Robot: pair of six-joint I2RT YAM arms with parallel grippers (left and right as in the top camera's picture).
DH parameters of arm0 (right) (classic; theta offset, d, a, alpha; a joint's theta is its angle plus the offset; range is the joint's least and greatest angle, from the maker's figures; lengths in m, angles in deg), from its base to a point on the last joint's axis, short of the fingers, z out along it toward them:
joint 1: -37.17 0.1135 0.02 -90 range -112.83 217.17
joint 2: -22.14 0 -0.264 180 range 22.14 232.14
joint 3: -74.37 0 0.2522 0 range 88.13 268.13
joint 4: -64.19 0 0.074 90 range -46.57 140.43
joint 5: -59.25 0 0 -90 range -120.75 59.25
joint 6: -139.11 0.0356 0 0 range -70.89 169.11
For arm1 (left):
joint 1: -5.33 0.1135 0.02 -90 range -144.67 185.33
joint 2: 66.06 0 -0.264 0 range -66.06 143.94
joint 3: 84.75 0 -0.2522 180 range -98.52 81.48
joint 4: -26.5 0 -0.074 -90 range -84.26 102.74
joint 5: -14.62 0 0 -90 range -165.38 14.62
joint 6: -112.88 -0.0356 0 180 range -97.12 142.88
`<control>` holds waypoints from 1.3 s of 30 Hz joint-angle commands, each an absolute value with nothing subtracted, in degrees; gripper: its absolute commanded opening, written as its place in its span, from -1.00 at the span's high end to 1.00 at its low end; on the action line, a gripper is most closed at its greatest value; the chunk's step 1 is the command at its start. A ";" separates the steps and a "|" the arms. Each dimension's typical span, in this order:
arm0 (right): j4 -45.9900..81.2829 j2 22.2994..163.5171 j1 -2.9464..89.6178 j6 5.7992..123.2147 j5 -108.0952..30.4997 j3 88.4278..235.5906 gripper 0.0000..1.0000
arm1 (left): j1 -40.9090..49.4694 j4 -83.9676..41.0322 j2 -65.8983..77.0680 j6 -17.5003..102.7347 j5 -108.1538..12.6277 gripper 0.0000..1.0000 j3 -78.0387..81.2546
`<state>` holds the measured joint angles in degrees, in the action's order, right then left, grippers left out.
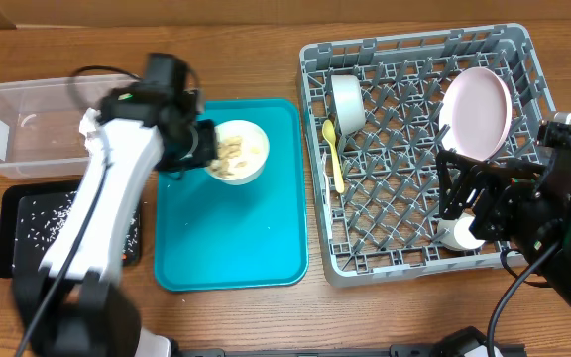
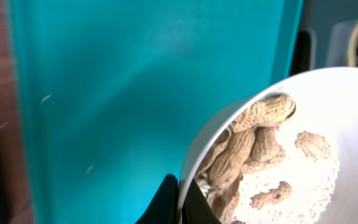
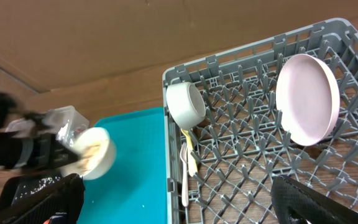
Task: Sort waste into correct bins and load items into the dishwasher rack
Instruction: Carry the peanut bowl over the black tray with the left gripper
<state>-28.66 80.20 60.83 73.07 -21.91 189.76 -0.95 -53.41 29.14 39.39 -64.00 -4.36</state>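
Over the teal tray (image 1: 231, 243), we hold a white bowl (image 1: 241, 149) of peanuts (image 2: 253, 143).
Our left gripper (image 1: 202, 145) pinches its rim; our right gripper (image 1: 461, 203) hangs spread wide above the dishwasher rack (image 1: 395, 213).

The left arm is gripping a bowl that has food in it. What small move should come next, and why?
Probably swing the left end effector leftward, carrying the bowl toward the black tray. The bowl holds food bits and sits over the teal tray, so it likely needs emptying before racking. The black tray already has loose white bits in it.
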 commanded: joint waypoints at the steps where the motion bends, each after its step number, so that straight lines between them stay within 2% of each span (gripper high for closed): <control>1: -28.37 79.74 60.77 73.16 -21.34 190.19 -1.00 | 3.68 -58.31 21.57 37.97 -63.22 0.91 -4.49; 5: -28.37 79.74 60.77 73.16 -21.34 190.19 -1.00 | 10.52 -60.54 14.75 35.07 -61.95 0.92 -0.10; 9: -28.37 79.74 60.77 73.14 -21.34 190.19 -1.00 | 21.78 -58.96 8.77 31.61 -55.22 0.92 6.66; 13: -28.37 79.85 60.77 73.16 -21.34 190.19 -1.00 | 37.64 -55.01 7.56 24.60 -38.47 0.92 16.38; 18: -28.37 79.85 60.77 73.14 -21.34 190.19 -1.00 | 51.06 -48.49 11.19 18.96 -23.79 0.92 27.16; 30: -28.37 80.02 60.77 73.16 -21.34 190.19 -1.00 | 61.29 -42.24 22.91 8.95 -6.17 0.92 37.37; 39: -28.37 80.13 60.77 73.16 -21.34 190.19 -1.00 | 67.52 -42.53 26.67 9.93 -5.21 0.91 37.48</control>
<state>-28.64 80.22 60.83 73.05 -21.74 189.76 65.58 -42.33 25.73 10.26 -8.51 36.99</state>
